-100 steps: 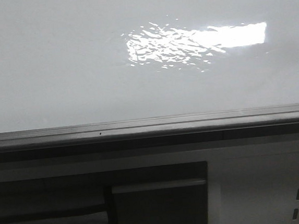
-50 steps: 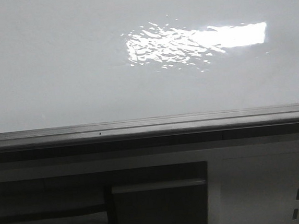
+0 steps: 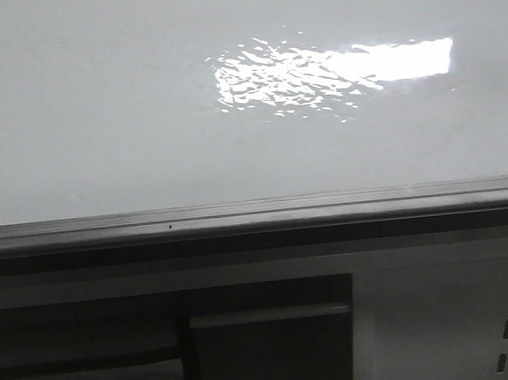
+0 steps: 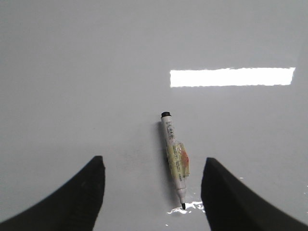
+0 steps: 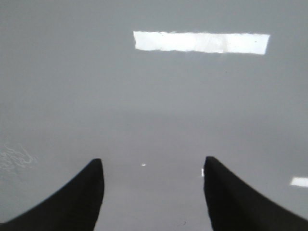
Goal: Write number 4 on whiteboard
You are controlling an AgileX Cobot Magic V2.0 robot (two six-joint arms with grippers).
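Note:
The whiteboard [image 3: 95, 106] fills the upper front view, glossy white-grey with a rippled light reflection [image 3: 315, 73] and a grey metal ledge [image 3: 238, 216] below it. No number 4 shows on it. No gripper shows in the front view. My left gripper [image 4: 153, 159] is open over a glossy pale surface. A white marker [image 4: 174, 153] wrapped in yellowish tape lies on it between the fingers, untouched, with its bare black tip [image 4: 183, 206] toward the gripper. My right gripper [image 5: 152, 160] is open and empty over bare pale surface.
Below the ledge stands a white panel with slots [image 3: 452, 315] at the right and a dark box [image 3: 273, 353] in a dark recess at the lower middle. Bright rectangular light reflections [image 4: 231, 77] [image 5: 199, 42] lie on the pale surface.

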